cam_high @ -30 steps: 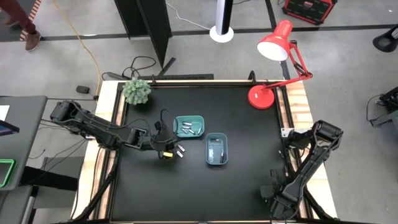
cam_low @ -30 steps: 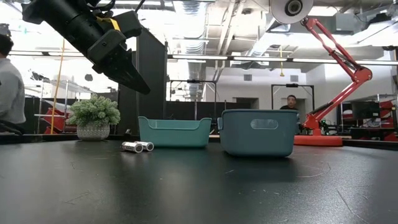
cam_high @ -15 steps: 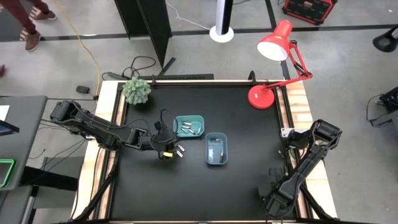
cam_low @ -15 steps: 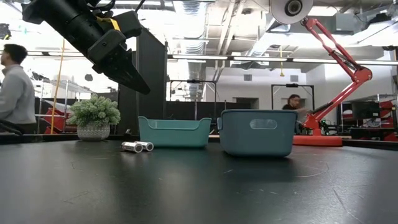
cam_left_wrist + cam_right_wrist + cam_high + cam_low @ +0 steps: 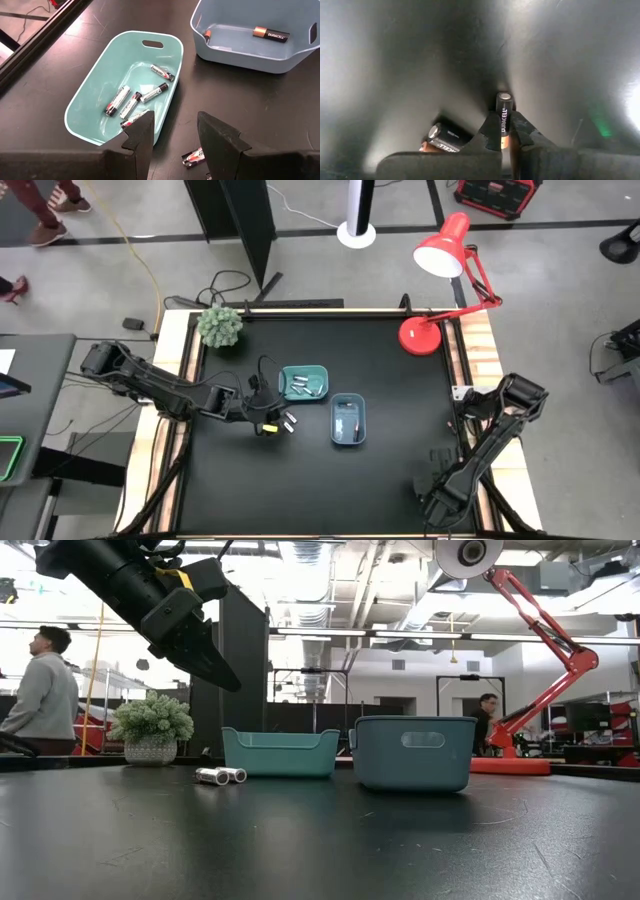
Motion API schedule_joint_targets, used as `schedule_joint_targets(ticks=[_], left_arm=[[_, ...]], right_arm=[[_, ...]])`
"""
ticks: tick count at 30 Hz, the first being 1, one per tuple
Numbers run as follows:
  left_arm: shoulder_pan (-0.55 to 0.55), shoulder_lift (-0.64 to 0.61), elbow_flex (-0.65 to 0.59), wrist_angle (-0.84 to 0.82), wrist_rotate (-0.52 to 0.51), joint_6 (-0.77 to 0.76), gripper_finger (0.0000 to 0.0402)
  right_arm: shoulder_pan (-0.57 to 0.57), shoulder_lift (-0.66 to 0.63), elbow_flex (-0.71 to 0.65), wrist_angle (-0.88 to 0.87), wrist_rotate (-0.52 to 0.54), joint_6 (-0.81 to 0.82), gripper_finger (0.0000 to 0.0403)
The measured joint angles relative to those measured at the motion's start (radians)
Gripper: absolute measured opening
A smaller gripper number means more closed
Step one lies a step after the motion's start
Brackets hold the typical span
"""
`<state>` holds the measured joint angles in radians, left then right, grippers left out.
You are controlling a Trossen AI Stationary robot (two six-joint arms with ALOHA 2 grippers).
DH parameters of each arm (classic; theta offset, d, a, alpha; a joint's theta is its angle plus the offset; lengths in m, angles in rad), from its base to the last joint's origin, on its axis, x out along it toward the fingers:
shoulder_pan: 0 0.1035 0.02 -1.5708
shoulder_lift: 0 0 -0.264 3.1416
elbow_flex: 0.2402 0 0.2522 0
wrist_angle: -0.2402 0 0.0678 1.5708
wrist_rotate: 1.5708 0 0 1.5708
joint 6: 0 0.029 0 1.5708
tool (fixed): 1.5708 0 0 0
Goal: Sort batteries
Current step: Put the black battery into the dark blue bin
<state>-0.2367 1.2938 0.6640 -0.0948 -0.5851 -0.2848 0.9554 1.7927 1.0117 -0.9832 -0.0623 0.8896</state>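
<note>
My left gripper [image 5: 266, 426] [image 5: 175, 120] hangs open above the table [image 5: 205, 655], over two silver batteries [image 5: 221, 776] [image 5: 290, 422] that lie on their sides beside the teal tray [image 5: 95, 95]. Several silver batteries [image 5: 135, 97] lie in that tray. The blue tray [image 5: 295, 55] holds dark Duracell batteries [image 5: 270, 34]. My right gripper [image 5: 432, 478] [image 5: 504, 132] is down at the table's near right part, shut on a dark copper-ended battery [image 5: 503, 117]. A second dark battery [image 5: 444, 136] lies beside it. My right gripper pinches the dark battery between its two fingers [image 5: 490, 131], on its copper end [image 5: 504, 141]. The fingers point down at the table and lie along the battery, whose other end [image 5: 503, 97] sticks out beyond them. Whether that end touches the table, I cannot tell.
A potted plant [image 5: 219, 327] stands at the far left corner and a red desk lamp [image 5: 420, 335] at the far right. The blue tray [image 5: 348, 420] and teal tray [image 5: 303, 383] sit mid-table. People [image 5: 45, 690] move in the room beyond.
My right arm has swung its forearm a little toward the table's middle. People in the room behind have walked about.
</note>
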Motion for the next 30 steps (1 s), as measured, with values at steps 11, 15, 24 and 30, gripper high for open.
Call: schedule_joint_targets(ticks=[11, 15, 24, 30], left_arm=[[0.000, 0.000, 0.000, 0.000, 0.000, 0.000, 0.0144], [0.000, 0.000, 0.000, 0.000, 0.000, 0.000, 0.0144], [0.000, 0.000, 0.000, -0.001, 0.000, 0.000, 0.0144], [0.000, 0.000, 0.000, -0.001, 0.000, 0.000, 0.0144]], right_arm=[[-0.002, 0.002, 0.016, -0.025, 0.031, -0.001, 0.0009], [-0.002, 0.001, 0.017, -0.025, 0.037, -0.001, 0.0009], [-0.017, 0.002, 0.056, -0.020, 0.136, -0.012, 0.0008], [-0.028, 0.002, 0.082, -0.020, 0.158, -0.037, 0.0007]])
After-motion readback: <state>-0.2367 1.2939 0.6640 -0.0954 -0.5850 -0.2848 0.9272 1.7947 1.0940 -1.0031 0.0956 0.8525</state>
